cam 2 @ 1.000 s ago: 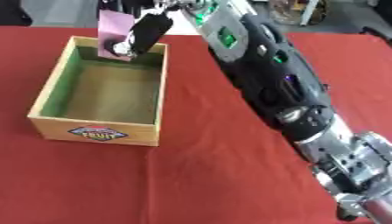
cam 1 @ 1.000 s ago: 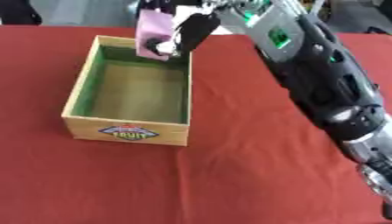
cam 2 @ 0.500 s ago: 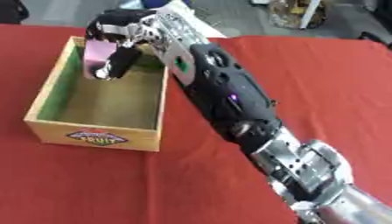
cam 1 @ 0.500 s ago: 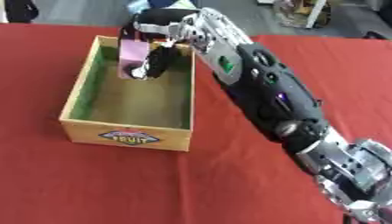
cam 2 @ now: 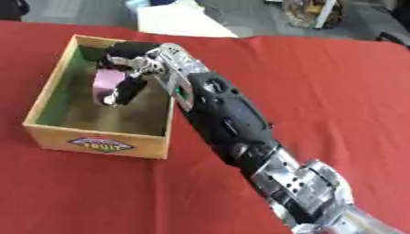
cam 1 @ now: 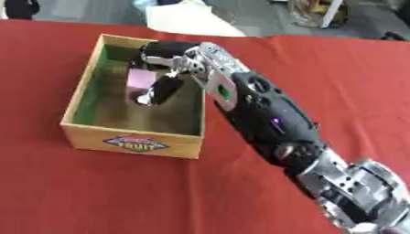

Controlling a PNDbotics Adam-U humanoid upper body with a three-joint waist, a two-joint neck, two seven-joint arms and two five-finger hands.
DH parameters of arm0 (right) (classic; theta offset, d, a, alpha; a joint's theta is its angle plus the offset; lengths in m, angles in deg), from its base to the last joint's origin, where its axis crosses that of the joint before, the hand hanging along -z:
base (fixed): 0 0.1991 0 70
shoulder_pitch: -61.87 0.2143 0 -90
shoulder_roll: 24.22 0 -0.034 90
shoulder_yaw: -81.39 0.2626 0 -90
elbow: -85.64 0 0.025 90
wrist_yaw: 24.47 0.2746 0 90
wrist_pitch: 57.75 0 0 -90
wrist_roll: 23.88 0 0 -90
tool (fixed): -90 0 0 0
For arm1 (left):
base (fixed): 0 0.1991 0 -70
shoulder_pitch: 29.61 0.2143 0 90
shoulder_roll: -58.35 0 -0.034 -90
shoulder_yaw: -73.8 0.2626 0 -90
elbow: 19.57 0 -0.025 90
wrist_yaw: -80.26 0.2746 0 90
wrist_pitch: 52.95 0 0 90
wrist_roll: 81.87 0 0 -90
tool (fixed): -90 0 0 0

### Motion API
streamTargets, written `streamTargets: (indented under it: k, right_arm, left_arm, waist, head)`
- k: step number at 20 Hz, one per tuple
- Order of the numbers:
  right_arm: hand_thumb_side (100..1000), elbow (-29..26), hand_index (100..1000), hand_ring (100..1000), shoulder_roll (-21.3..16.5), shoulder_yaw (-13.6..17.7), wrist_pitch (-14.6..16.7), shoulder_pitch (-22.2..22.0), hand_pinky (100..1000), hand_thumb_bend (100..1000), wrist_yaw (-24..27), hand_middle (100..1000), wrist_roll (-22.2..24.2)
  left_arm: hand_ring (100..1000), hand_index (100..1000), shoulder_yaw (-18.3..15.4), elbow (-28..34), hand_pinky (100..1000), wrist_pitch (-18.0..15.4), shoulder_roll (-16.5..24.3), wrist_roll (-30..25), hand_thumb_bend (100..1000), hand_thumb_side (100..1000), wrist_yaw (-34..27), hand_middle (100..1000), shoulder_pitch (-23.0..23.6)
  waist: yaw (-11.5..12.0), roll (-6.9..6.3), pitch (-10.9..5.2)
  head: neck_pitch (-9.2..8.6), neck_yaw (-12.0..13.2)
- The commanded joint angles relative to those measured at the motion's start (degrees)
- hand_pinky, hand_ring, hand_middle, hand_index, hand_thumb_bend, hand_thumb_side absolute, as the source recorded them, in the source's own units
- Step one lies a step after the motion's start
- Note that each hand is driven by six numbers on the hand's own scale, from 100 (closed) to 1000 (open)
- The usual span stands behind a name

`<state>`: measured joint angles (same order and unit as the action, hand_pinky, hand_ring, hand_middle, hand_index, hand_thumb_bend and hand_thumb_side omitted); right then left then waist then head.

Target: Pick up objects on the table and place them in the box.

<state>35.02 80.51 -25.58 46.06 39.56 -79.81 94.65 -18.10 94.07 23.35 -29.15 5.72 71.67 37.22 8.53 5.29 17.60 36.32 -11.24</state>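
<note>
The robot's black and silver right arm is entering from the lower right corner and stretching diagonally up and left across the red cloth-covered table, crossing over the right wall of the open wooden box with a green-lined inside and a fruit label on its front. The right hand is reaching down inside the box, its fingers curling round a small chunky pink object, with the dark thumb pointing down toward the box floor just below it. The pink object is sitting within the box's walls, toward the far half, upright in the hand; whether its lower edge is touching the floor cannot be told. The left hand is showing in neither view.

Compared with a second ago, the hand is now much lower: then it was holding the pink object above the far rim of the box, and half a second ago it was just dipping past the rim; now hand and object are well inside. The box itself is lying in the same spot on the cloth.

The box's near half is lying bare in front of the hand, and the left wall is standing well apart from the fingers. Broad red cloth is lying open to the right of the arm and in front of the box. Beyond the table's far edge a pale sheet is lying on the grey floor.
</note>
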Motion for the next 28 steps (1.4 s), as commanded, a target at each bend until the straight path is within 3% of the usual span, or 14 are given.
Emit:
streamTargets:
  k: [1,4,7,12,21,23,28]
  right_arm:
    - [588,0.5,835,714,0.1,0.2,0.9,0.7,768,100,-1.7,735,-1.2]
    - [628,0.5,847,772,0.1,0.0,1.5,0.8,778,138,-3.9,777,-2.1]
    - [665,-0.2,864,840,-0.2,0.1,1.2,0.9,797,241,-7.5,823,-3.3]
    - [681,-1.6,871,850,-0.6,0.7,0.3,1.0,810,274,-9.5,822,-4.6]
    - [708,-6.5,877,827,-1.8,0.7,-1.1,1.9,810,263,-5.1,810,-2.8]
    - [734,-8.3,876,817,-2.4,0.7,-1.5,2.1,808,237,-3.3,804,-2.1]
    - [703,-15.0,874,788,-5.9,0.5,-2.9,1.9,801,190,3.1,790,-0.3]
  left_arm:
    - [666,792,-0.2,1.0,524,0.0,0.1,-0.2,100,786,-0.4,586,-0.9]
    - [666,792,-0.2,1.0,524,0.2,0.0,-0.2,100,787,-0.4,586,-0.8]
    - [666,792,-0.2,1.0,524,0.3,-0.1,-0.2,100,787,-0.4,586,-0.7]
    - [667,792,-0.3,1.0,524,0.6,-0.1,-0.2,100,789,-0.4,586,-0.4]
    - [668,792,-0.3,1.0,525,0.8,-0.2,-0.3,100,788,-0.3,587,0.2]
    - [668,792,-0.3,1.0,526,1.0,-0.2,-0.4,100,789,-0.3,587,0.4]
    - [668,792,-0.5,1.0,526,1.1,-0.1,-0.2,100,787,-0.3,587,1.2]
  waist:
    - [0.1,-0.41,-0.95]
    - [0.1,-0.34,-0.96]
    - [0.0,-0.29,-1.06]
    - [-0.4,-0.37,-1.35]
    - [-1.3,-0.88,-2.28]
    - [-1.6,-1.01,-2.56]
    - [-2.6,-1.36,-3.38]
  head:
    - [-0.52,-0.3]
    - [-0.51,-0.3]
    - [-0.43,-0.1]
    - [-0.3,0.0]
    - [0.47,0.4]
    - [0.7,0.6]
    - [1.48,1.2]
